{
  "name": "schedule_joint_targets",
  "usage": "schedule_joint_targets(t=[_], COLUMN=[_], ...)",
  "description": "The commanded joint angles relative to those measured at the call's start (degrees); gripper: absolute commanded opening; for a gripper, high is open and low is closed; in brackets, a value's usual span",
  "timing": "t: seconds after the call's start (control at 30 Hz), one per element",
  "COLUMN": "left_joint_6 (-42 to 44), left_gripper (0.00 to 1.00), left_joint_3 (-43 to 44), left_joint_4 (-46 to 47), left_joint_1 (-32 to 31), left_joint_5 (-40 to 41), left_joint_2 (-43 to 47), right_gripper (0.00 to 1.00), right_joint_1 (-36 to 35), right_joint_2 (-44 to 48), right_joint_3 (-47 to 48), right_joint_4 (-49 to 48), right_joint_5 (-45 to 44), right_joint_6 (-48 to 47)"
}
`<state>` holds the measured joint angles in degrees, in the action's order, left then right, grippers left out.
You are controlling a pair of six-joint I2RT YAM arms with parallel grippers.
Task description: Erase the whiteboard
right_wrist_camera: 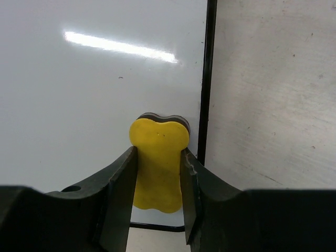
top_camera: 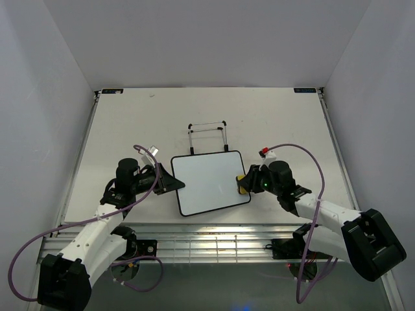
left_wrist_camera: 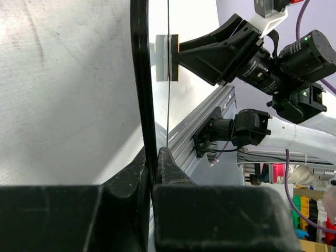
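The whiteboard (top_camera: 209, 183), white with a thin black frame, lies mid-table, turned slightly. My left gripper (top_camera: 175, 184) is shut on its left edge. In the left wrist view the black frame (left_wrist_camera: 142, 79) runs up from between the closed fingers (left_wrist_camera: 153, 157). My right gripper (top_camera: 246, 184) is shut on a yellow bone-shaped sponge (top_camera: 240, 184), which presses on the board near its right edge. The right wrist view shows the sponge (right_wrist_camera: 160, 136) pinched at its waist by the gripper (right_wrist_camera: 159, 153), beside the frame (right_wrist_camera: 210, 79). The board surface (right_wrist_camera: 94, 94) shows only a tiny speck.
A thin silver metal stand (top_camera: 207, 136) stands just behind the board. An aluminium rail (top_camera: 214, 236) runs along the table's near edge between the arm bases. Grey walls close in the table on the left, right and back.
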<state>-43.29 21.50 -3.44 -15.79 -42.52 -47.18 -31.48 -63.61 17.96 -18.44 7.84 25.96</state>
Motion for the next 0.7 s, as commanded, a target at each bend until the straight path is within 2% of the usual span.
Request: schedule_joint_targets(t=[0.0,0.13,0.17,0.3,0.37,0.53,0.67], left_joint_6=[2.77,1.80,1.28,-0.21,-1.01,-1.27,-1.80], left_gripper=[0.00,0.00,0.00,0.00,0.00,0.00,0.00], left_joint_3=[0.13,-0.40,-0.58,-1.02,-1.02,-0.84,-1.37], left_joint_4=[3.00,5.72,6.42,8.27,9.06,8.98,9.24], left_joint_1=[-0.73,-0.73,-0.73,-0.82,-0.91,-1.00,-1.08], left_joint_5=[-1.95,-1.86,-1.60,-2.04,-2.21,-2.65,-3.18], left_joint_2=[1.04,0.77,0.42,-0.02,-0.19,0.42,0.86], right_gripper=[0.36,0.36,0.36,0.36,0.35,0.36,0.38], right_joint_1=[-0.77,-5.42,-9.78,-18.41,-20.01,-18.01,-10.37], right_joint_2=[1.12,3.23,3.32,1.31,-1.15,-0.91,2.17], right_joint_3=[-2.31,-4.42,-4.33,-0.30,3.38,3.05,-0.72], right_joint_4=[2.01,-5.54,-11.47,-13.55,-12.42,-6.46,-0.57], right_joint_5=[5.34,6.57,5.88,1.84,0.61,-7.03,-9.23], right_joint_6=[-0.21,3.39,6.10,5.52,4.90,5.77,7.70])
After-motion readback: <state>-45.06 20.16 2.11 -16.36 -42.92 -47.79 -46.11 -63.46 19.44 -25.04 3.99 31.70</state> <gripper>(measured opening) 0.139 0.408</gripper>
